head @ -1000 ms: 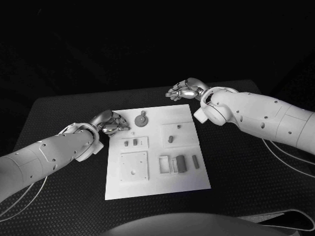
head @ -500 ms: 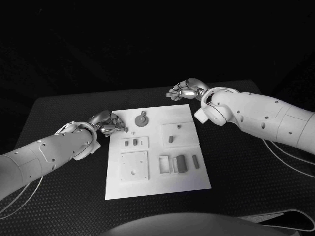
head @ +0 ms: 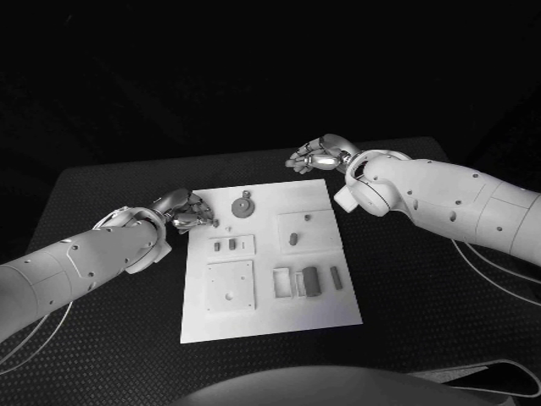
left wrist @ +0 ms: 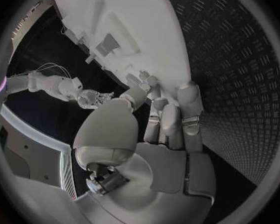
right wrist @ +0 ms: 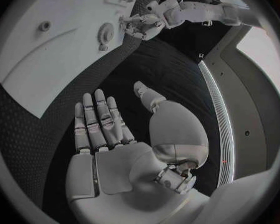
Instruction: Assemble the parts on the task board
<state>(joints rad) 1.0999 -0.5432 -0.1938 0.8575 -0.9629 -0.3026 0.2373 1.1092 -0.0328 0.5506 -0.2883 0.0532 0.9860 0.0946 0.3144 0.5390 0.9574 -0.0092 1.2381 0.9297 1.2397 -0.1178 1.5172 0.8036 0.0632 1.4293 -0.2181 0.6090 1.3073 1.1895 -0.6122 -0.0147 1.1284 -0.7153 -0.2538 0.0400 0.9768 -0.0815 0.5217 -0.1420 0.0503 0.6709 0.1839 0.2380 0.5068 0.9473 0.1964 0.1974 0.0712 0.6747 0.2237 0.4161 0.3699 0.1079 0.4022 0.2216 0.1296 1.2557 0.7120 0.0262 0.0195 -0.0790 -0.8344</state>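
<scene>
**A:** Two hands up, nothing held in either; status?

**B:** My left hand point(head: 185, 212) sits at the board's point(head: 325, 300) left edge, near the far corner; fingers point(left wrist: 170, 115) together and curled down toward the plate's rim; I can't tell whether the tips touch it. My right hand point(head: 319, 155) is off the board, past its far right corner, above the table point(head: 441, 304); wrist view shows the palm flat, fingers point(right wrist: 97, 119) straight, side by side, thumb out to the side; it grips nothing.

**A:** Parts?

**B:** All on the board. Gear point(head: 242, 205), round and dark, far left, just beside my left fingers; a small peg point(head: 215, 226) near it at the edge. Slotted block point(head: 231, 245) just behind a square plate point(head: 231, 285) on the left half. Another raised plate point(head: 303, 233) with a dark oval piece point(head: 294, 239) on the right half. Near it, toward me, a row of three: a pale frame point(head: 283, 282), a dark block point(head: 308, 281), a thin bar point(head: 336, 275); all lying apart from each other.

**A:** Gear seated?

**B:** Can't tell; too small from the head view; right wrist view shows it point(right wrist: 105, 34) lying flat on the board, left hand point(right wrist: 142, 25) beside it.
</scene>
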